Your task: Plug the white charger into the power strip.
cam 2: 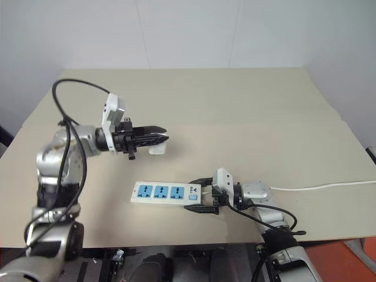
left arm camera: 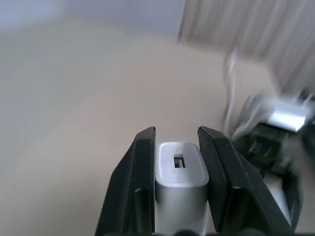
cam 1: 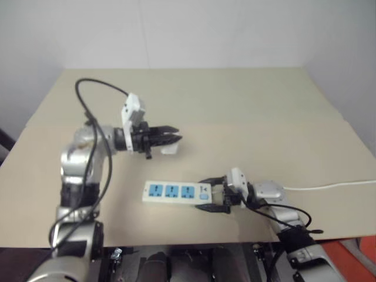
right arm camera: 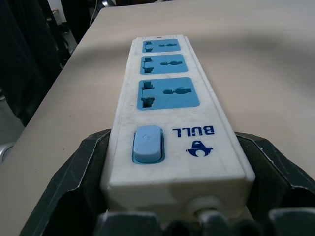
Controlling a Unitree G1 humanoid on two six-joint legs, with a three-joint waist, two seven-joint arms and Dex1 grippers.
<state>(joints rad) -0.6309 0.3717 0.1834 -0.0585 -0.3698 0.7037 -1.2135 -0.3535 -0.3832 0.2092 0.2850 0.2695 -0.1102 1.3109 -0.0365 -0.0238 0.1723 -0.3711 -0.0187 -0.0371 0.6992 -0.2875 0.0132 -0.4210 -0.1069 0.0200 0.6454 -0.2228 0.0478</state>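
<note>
A beige bench (cam 1: 247,111) stands against a plain white wall.

The left gripper (cam 2: 154,138) hangs in the air above the bench, pointing level toward the right side. Its two black fingers (left arm camera: 140,182) are clamped on the white charger (left arm camera: 180,179), one finger on each flat side. In the left wrist view the charger's end face, with a small rectangular port, looks out between the fingertips. In the head views the white block pokes out below the fingertips, clear of the bench top and behind the power strip, toward the left half of the bench.

The right gripper (cam 2: 202,195) lies low near the front edge of the bench, pointing left. Its fingers stand wide, one on each long side of the power strip (cam 2: 165,193) at the switch end, hugging it. The strip lies flat, parallel to the front edge, with its three blue sockets (right arm camera: 168,92) facing up and the blue switch (right arm camera: 146,143) nearest the gripper. A thin white cord (cam 1: 329,187) runs off toward the right edge of the bench.
</note>
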